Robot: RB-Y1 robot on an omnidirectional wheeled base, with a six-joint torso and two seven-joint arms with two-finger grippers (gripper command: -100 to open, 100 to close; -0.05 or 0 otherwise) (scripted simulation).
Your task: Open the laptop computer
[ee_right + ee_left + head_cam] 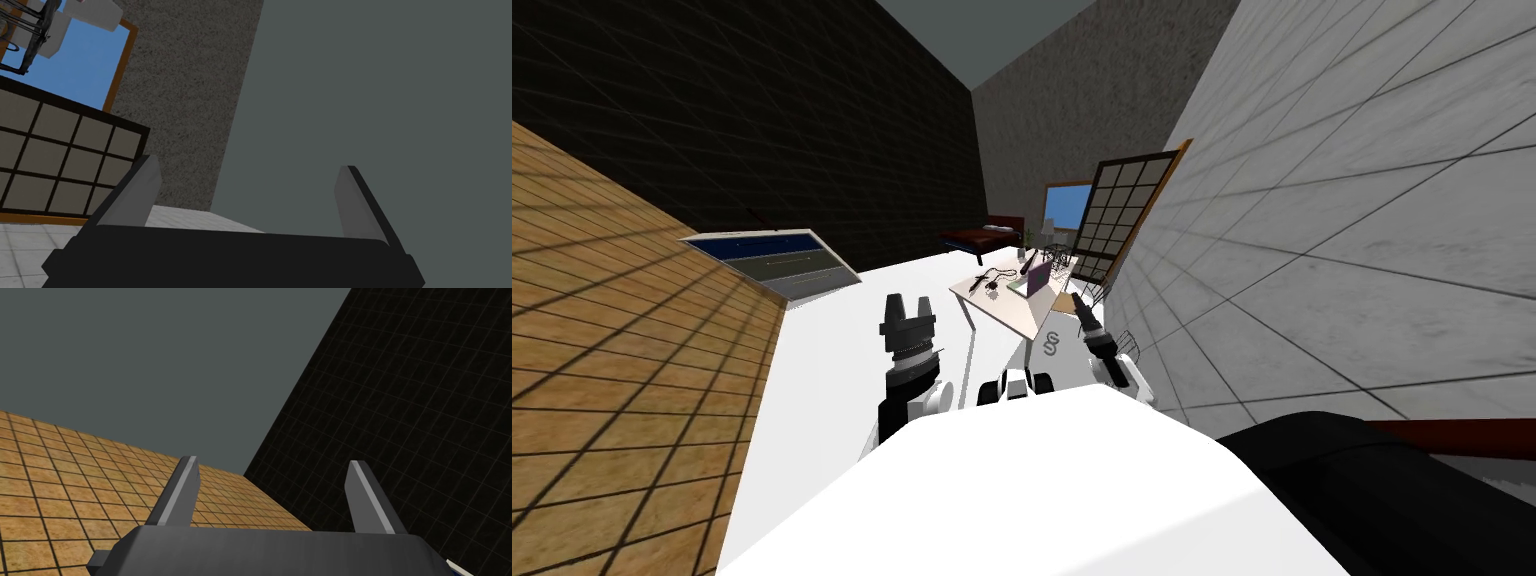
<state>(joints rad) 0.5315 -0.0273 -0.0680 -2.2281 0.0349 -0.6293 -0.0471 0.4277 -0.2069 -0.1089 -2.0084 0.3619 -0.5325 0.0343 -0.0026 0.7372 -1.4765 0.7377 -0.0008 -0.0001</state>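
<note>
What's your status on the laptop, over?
Left gripper open, right gripper open. Laptop ahead on cluttered desk, untouched. Cluttered desk ahead, where I must go.

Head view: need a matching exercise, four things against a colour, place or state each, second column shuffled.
Things:
1. laptop
2. left gripper
3. window
4. small table

Descriptions:
A. blue, with a brown frame
B. fingers apart, holding nothing
C. beige top, cluttered with small items
D. lying on the small table

Pairs: 1-D, 2-B, 3-A, 4-C
</note>
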